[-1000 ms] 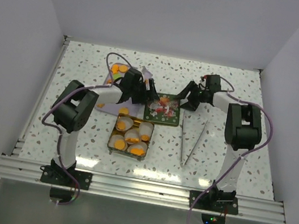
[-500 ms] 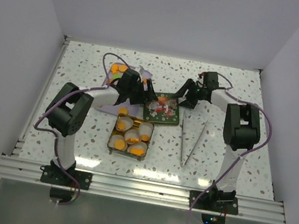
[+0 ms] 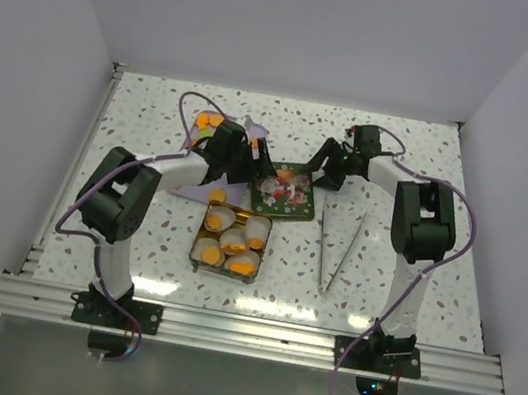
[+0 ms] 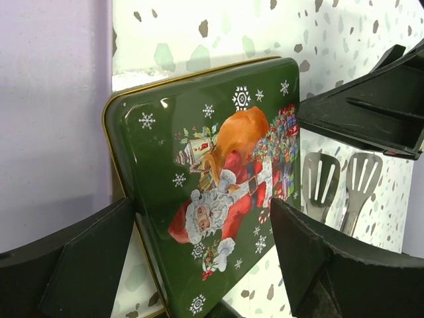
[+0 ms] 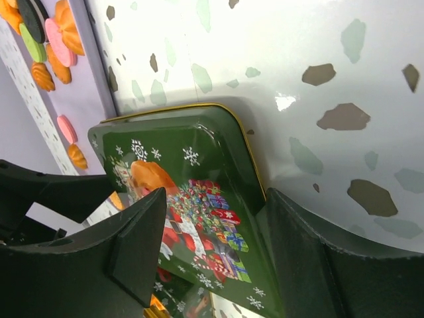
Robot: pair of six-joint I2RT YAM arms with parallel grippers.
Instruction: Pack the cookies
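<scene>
The cookies (image 3: pixel 207 124) are small orange, pink and green pieces on a purple sheet (image 3: pixel 195 186) at the back left; they also show in the right wrist view (image 5: pixel 46 40). More orange ones sit in white paper cups in the gold tin (image 3: pixel 229 240). The green Santa lid (image 3: pixel 285 190) lies flat behind the tin. My left gripper (image 3: pixel 253 162) is open at the lid's left corner, its fingers (image 4: pixel 73 265) either side of the lid (image 4: pixel 205 179). My right gripper (image 3: pixel 317 169) is open at the lid's (image 5: pixel 199 172) back right corner, one finger (image 5: pixel 311 258) beside its rim.
Metal tongs (image 3: pixel 338 240) lie right of the lid, their slotted tips in the left wrist view (image 4: pixel 338 182). The two grippers face each other across the lid, a few centimetres apart. White walls close the table at the back and sides.
My right gripper has moved left and the lid has moved with it. My left gripper has edged left a little with the lid. The lid stays on the table.
</scene>
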